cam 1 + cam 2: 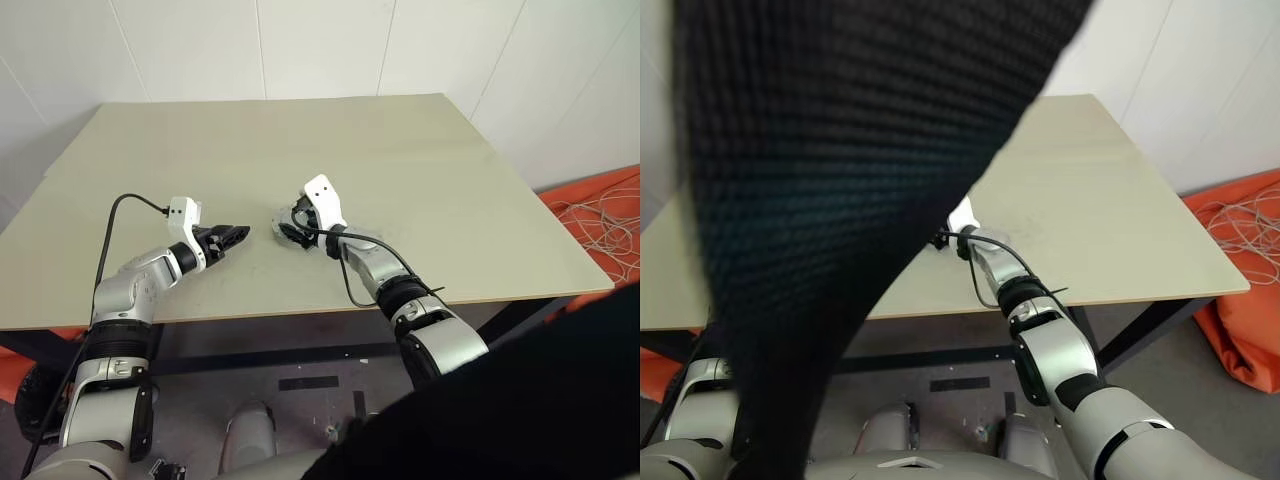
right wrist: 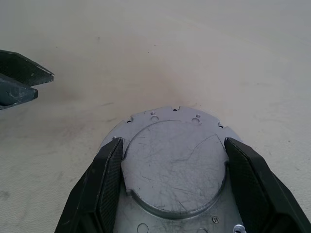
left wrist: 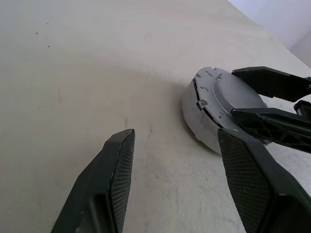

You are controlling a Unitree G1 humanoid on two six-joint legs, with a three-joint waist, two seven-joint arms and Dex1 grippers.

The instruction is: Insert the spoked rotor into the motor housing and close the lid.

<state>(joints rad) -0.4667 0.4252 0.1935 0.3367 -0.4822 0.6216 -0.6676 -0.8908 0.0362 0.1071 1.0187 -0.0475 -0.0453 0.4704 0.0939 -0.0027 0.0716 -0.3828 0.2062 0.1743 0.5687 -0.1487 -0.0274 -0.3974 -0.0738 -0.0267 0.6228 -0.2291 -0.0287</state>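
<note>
The lid [image 2: 174, 160] sits flat on the housing [image 3: 197, 114], mid-tabletop [image 1: 420, 170], dead ahead between the right pincer's [image 2: 170, 187] fingers, which straddle its rim without clearly pressing (contact uncertain). That arm reaches low, nearly level, and is nearer. The left pincer [image 3: 177, 179], released and empty, hovers just beside, aimed at the housing's side.

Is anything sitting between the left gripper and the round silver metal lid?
Nothing visible: bare tabletop lies between the open left gripper and the round silver metal lid. The right gripper already straddles the lid, its fingers at the lid's opposite sides.
</note>
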